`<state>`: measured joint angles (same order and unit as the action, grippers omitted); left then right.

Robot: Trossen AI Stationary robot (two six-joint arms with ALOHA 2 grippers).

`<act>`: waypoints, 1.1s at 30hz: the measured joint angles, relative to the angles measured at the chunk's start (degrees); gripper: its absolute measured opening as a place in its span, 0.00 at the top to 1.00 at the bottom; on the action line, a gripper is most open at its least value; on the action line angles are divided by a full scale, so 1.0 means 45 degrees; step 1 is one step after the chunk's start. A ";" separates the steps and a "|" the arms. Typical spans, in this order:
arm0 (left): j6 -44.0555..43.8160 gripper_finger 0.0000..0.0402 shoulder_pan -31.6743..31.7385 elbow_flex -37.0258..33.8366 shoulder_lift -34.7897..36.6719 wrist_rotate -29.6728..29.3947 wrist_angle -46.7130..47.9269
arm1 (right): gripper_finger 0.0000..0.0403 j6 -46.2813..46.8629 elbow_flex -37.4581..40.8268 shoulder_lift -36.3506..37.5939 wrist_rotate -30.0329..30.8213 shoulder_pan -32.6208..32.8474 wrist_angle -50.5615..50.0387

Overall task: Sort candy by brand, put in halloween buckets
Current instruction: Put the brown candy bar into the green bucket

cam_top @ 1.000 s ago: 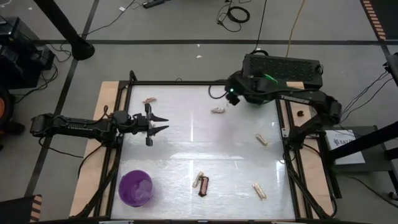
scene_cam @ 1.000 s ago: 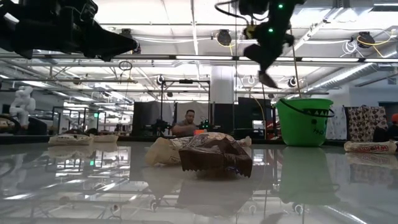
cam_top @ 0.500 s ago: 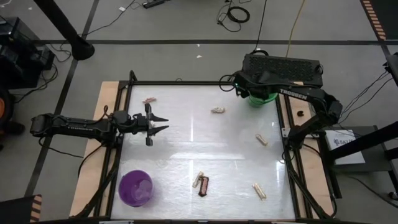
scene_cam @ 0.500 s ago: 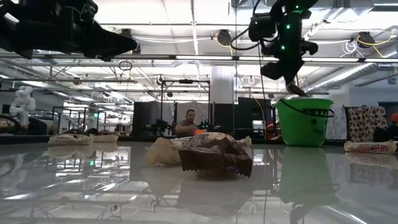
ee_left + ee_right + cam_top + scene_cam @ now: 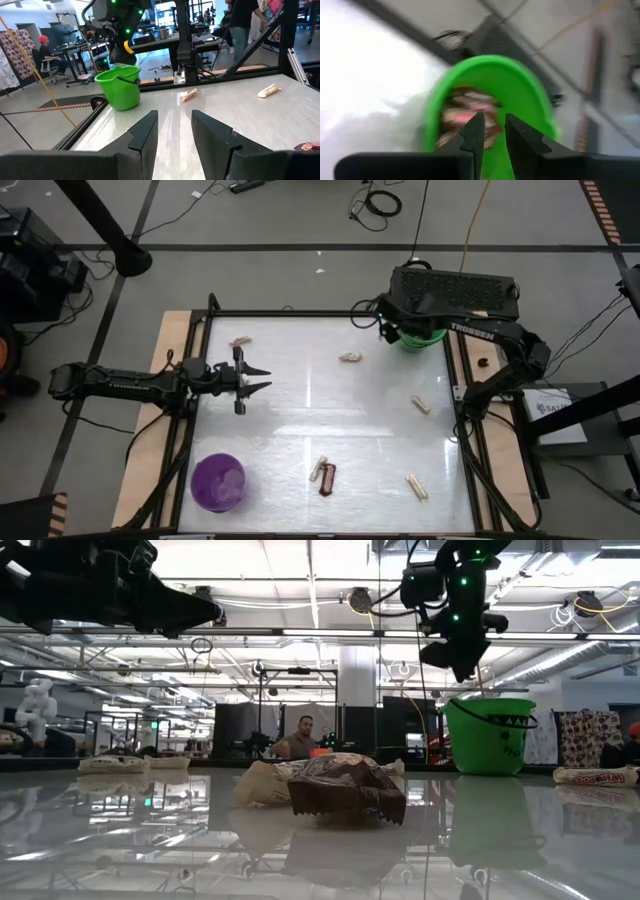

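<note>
The green bucket (image 5: 421, 337) (image 5: 488, 735) (image 5: 119, 87) stands at the table's far right corner. My right gripper (image 5: 384, 327) (image 5: 463, 668) (image 5: 494, 120) hovers above it, pointing down, open by a narrow gap and holding nothing. Red-brown wrapped candy (image 5: 470, 107) lies inside. The purple bucket (image 5: 218, 482) stands near the near left corner. My left gripper (image 5: 264, 379) (image 5: 175, 117) waits open and level above the table's left side. One dark bar (image 5: 327, 478) (image 5: 345, 790) and a pale one (image 5: 318, 470) lie flat near the near edge.
Loose pale bars lie on the glossy table: one toward the far middle (image 5: 350, 357), one at the right (image 5: 421, 404), one at the near right (image 5: 416, 486). A pinkish wrapper (image 5: 240, 340) lies at the far left. A black frame (image 5: 452, 395) edges the table.
My right gripper has moved from above the table toward the far right corner and now stands over the green bucket. A small pale piece that showed at its fingertips just above the bucket's rim half a second ago no longer shows there.
</note>
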<state>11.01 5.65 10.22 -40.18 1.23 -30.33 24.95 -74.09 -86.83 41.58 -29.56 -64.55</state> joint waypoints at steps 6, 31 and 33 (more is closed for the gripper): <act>0.0011 0.68 0.0000 0.0000 0.0000 0.0000 -0.0048 | 0.80 -0.0121 -0.0388 0.0005 -0.4796 0.0181 0.0925; -0.0026 0.68 -0.0005 0.0000 0.0002 0.0000 -0.0045 | 0.79 -0.0462 -0.0403 -0.0715 -0.8620 0.9616 0.6380; -0.0030 0.68 -0.0005 0.0000 0.0002 0.0000 -0.0045 | 0.79 -0.0469 -0.0403 -0.1234 -0.8482 1.0199 0.6724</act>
<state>10.87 5.63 10.22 -40.18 1.23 -30.53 22.84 -75.90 -92.38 3.41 16.33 -34.29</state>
